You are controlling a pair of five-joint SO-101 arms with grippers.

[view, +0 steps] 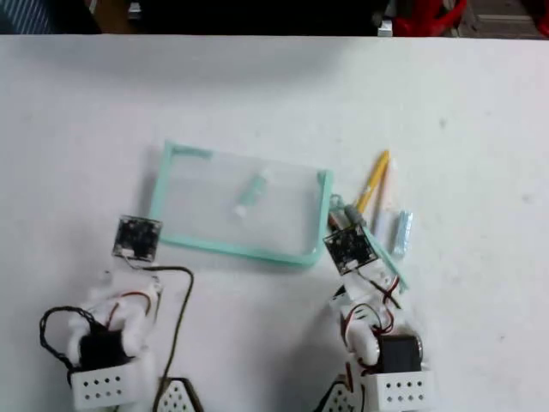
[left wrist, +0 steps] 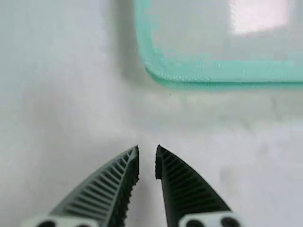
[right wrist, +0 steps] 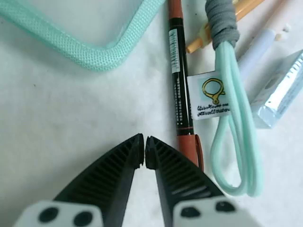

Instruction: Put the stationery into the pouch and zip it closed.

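White table (view: pixel 274 94), red object (view: pixel 429 15) beyond it

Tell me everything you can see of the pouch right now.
The pouch is a flat rectangle of clear, plastic-looking film edged in mint-green fabric. It lies slightly skewed on the white table. One small pale item shows through it. Pens lie beside one short edge. Zip state: cannot tell.

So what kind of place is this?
Probably a robot practice bench: a plain white table, a left arm and right arm side by side, and a pouch and pens to pack.
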